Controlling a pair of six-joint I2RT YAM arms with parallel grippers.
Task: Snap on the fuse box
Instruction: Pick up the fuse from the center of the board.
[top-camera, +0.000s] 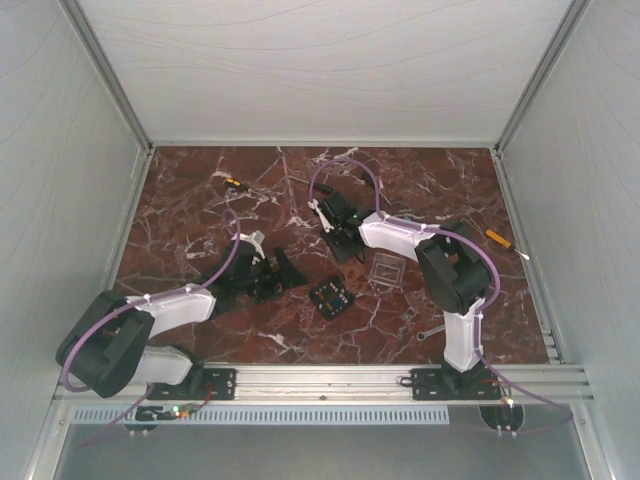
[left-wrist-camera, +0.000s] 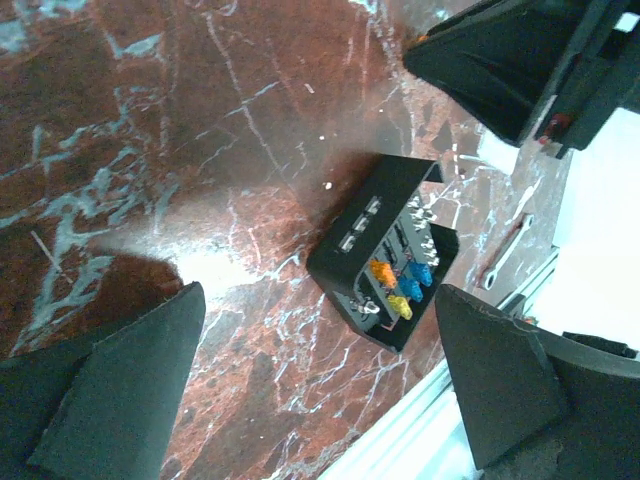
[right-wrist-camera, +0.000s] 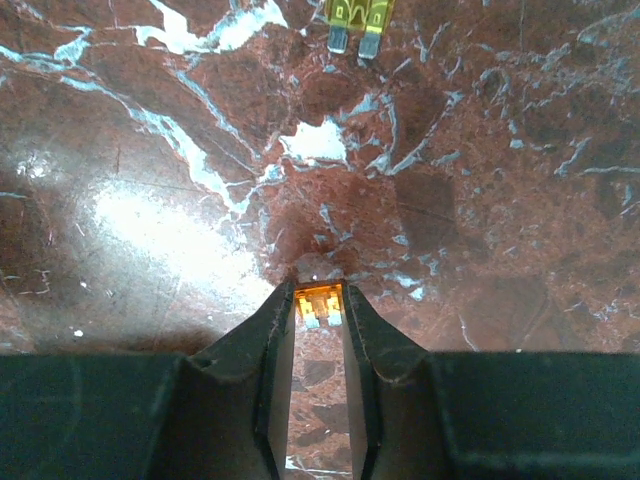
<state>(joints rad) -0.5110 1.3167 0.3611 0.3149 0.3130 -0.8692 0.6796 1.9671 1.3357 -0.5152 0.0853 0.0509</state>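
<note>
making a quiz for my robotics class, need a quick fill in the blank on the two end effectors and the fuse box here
1. The right end effector is shut on a small ___ fuse.
2. The left end effector is ___ and holds nothing.
3. The fuse box sits with its clear lid ___, lying on the marble beside it.

Missing words: orange; open; off

red marble table | orange-handled screwdriver far right | small wrench near front edge
</note>
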